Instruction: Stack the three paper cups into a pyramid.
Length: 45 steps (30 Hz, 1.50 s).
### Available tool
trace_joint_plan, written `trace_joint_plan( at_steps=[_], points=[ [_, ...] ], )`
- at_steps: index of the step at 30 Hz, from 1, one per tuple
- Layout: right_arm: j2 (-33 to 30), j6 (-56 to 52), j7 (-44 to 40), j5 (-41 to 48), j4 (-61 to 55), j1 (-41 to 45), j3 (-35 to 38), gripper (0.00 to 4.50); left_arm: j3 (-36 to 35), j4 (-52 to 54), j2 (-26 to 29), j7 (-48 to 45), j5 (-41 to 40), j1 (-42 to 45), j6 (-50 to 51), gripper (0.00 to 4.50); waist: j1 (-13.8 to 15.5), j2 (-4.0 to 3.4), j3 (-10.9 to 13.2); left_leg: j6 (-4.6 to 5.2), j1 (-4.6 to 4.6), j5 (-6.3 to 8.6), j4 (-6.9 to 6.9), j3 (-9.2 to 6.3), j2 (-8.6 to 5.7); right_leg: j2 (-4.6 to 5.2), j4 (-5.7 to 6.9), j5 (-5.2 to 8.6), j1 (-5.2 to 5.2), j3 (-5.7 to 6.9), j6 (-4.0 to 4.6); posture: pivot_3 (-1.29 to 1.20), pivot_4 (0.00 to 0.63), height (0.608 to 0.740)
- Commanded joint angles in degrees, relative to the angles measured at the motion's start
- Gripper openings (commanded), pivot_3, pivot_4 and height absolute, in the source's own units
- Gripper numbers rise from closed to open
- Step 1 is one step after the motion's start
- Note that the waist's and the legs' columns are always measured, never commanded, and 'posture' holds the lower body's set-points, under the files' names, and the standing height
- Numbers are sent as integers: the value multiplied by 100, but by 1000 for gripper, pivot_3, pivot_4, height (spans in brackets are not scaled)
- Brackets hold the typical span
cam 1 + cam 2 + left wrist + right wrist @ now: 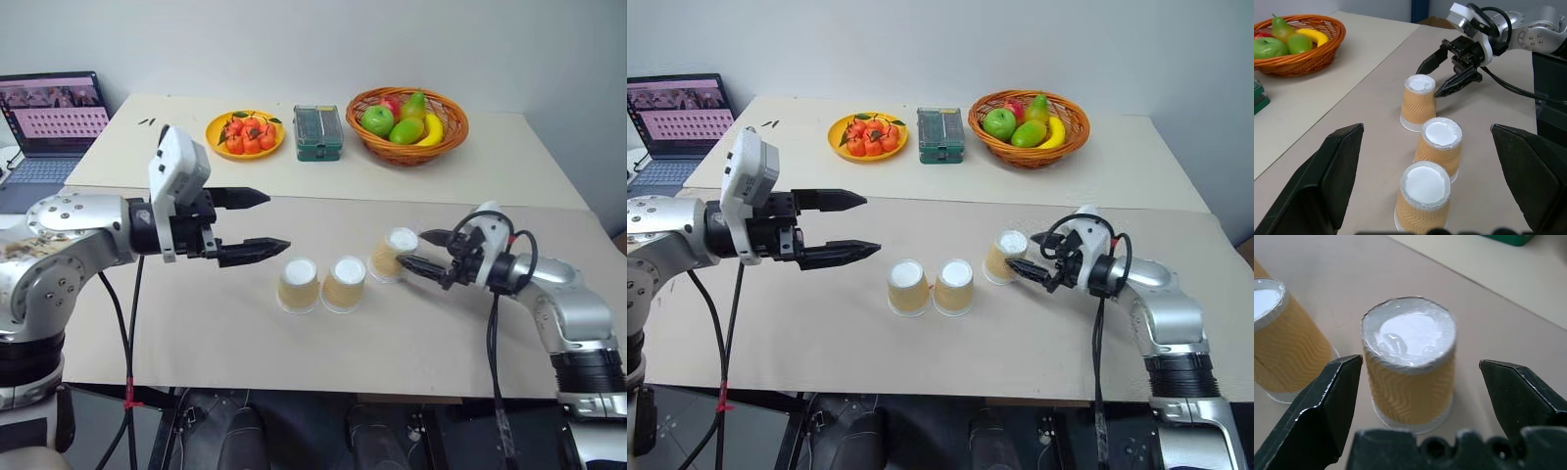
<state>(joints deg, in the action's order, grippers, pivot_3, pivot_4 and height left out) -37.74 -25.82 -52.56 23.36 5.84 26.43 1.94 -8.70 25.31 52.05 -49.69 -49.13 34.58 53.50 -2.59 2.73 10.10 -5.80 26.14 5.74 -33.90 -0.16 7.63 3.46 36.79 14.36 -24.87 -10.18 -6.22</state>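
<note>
Three paper cups stand upside down on the beige table (196,323), white ends up. The left cup (298,285) and the middle cup (344,284) touch side by side. The right cup (394,254) stands a little apart and farther back. My right gripper (413,249) is open and held level just to the right of that cup. In the right wrist view the right cup (1409,364) sits ahead of the gap between the two fingertips, touching neither. My left gripper (277,219) hangs open above the table, left of the cups, holding nothing.
On the far table stand a wicker basket of fruit (407,122), a yellow plate of small orange fruit (245,132) and a green box (318,132). A laptop (54,122) sits at the far left. The table's front edge runs well below the cups.
</note>
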Motion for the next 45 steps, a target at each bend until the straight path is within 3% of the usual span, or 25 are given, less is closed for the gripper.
trace_joint_plan(
  at_steps=[1,6,12,13,19,24,32,45],
  points=[
    [77,237,-113,-125,226,363,-63,4500,-105,198,-35,98,-9,-31,-109,4439,-2,0,0,0,0,0,0,0,0,0,0,0,-1,0,0,0,150,740],
    [266,429,-226,-310,690,683,-221,4500,-157,259,-51,214,-9,-95,-125,4439,0,0,0,0,0,0,3,0,0,0,0,-3,0,0,3,0,150,740],
    [250,497,-325,-419,812,828,-239,2856,-310,415,2,303,-104,-333,-79,4500,3,0,0,-1,0,0,6,0,0,0,1,-20,-1,1,5,0,150,740],
    [218,493,-338,-441,771,840,-243,2796,-341,425,20,309,-126,-364,-72,4500,3,0,0,0,0,0,6,0,0,0,1,-19,-2,1,5,0,150,740],
    [-232,-262,-498,-245,213,1301,-99,2794,-580,515,154,277,-213,-713,-21,4500,-4,-6,4,-1,1,0,7,0,0,0,3,-14,-8,1,14,0,150,740],
    [-533,-1257,-739,128,-242,2185,-123,2794,-575,746,294,137,-15,-1268,-236,4500,-44,-6,4,-1,1,0,12,1,1,0,4,-8,-14,0,24,0,150,740],
    [-284,-3204,-672,844,-901,3411,-458,2794,-535,927,206,114,10,-1701,-482,4500,-34,-6,4,-2,4,1,12,0,2,0,5,-4,-18,1,33,0,150,740],
    [-410,-3334,-760,832,-2016,2818,-1333,2794,-399,840,233,65,87,-1717,-680,4500,-2,-6,4,-4,14,3,11,0,2,0,6,-3,-30,1,39,0,150,740]
  ],
)
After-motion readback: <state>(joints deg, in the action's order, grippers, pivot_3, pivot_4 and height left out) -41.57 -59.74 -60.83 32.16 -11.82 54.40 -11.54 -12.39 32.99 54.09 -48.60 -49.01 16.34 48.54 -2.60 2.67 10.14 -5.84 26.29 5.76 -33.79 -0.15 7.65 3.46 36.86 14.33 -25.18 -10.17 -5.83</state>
